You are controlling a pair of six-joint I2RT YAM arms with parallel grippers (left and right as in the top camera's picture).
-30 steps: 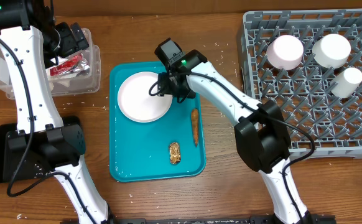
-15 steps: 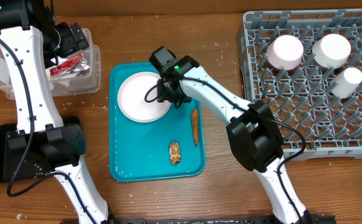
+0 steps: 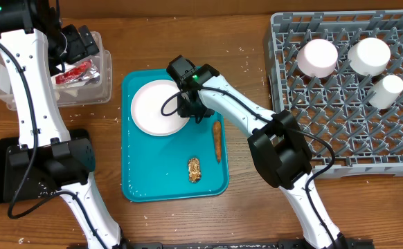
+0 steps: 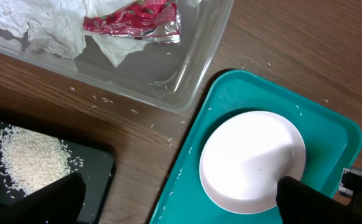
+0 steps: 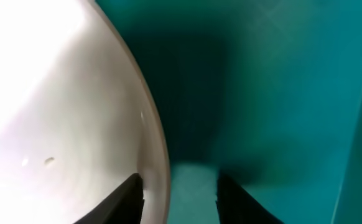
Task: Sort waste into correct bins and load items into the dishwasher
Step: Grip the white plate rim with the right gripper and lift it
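One right tool [image 5: 178, 190] astride white plate [image 5: 56, 112] rim

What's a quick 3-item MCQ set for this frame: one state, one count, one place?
1. The left gripper is:
A. open, holding nothing
B. shut, holding nothing
C. out of every view

2. How many white dishes are in the dish rack?
A. one
B. five
C. three

3. The sausage lies:
A. in the dish rack
B. on the teal tray
C. in the left gripper

Answers:
1 A: the left wrist view shows its fingers wide apart with nothing between them.
2 C: the overhead view shows three white round shapes on the grid.
3 B: the overhead view shows it on the tray's right side.
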